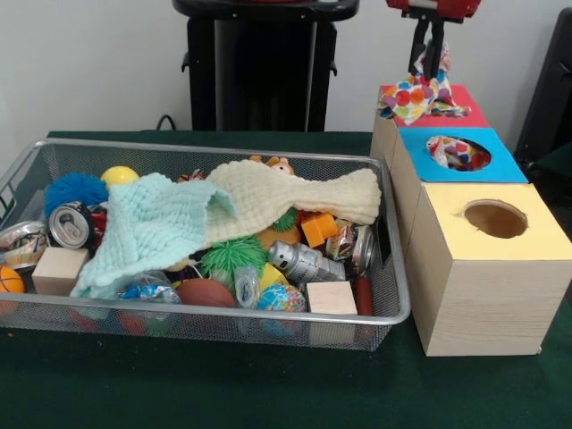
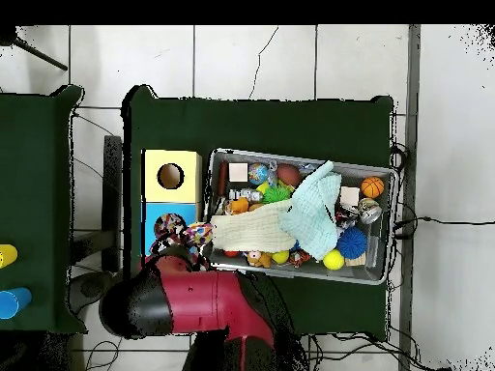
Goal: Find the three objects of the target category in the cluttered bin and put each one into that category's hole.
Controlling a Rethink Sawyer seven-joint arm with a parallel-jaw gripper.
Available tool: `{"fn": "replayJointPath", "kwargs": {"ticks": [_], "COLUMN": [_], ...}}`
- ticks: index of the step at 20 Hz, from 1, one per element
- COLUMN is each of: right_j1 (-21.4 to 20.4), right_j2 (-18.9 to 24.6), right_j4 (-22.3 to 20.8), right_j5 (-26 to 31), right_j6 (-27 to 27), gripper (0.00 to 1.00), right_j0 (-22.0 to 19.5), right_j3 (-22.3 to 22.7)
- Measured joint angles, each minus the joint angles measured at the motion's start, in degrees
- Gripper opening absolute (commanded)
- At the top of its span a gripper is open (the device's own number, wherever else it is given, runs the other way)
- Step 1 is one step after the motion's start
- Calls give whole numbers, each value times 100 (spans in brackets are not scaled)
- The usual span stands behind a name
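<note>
The gripper (image 1: 433, 55) pinches a polka-dot cloth (image 1: 418, 98) over the red-topped box (image 1: 465, 114); better shift it above the blue hole (image 1: 458, 153) before releasing

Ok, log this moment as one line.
end effector: shut on polka-dot cloth | cloth: over red-topped box | blue-topped box hole: holds dotted cloth

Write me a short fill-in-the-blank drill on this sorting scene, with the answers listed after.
1. The gripper hangs over the ___-topped box, where a polka-dot cloth lies.
2. Another dotted cloth shows inside the hole of the ___-topped box.
3. In the wire basket, the mint cloth lies beside a ___ knitted cloth.

Answers: red; blue; cream
</note>
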Motion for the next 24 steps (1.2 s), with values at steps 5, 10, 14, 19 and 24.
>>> {"fn": "replayJointPath", "kwargs": {"ticks": [5,10,14,19,24], "right_j1": [190,373,478,543,636], "right_j2": [-276,-534,-679,-813,-951], "right_j4": [253,513,707,912,1141], "right_j5": [-84,-268,-367,-370,-367], "right_j6": [44,44,44,44,44], "gripper": [0,0,0,0,0], "right_j0": [273,404,472,568,721], "right_j3": [0,-1,-6,-76,-237]}}
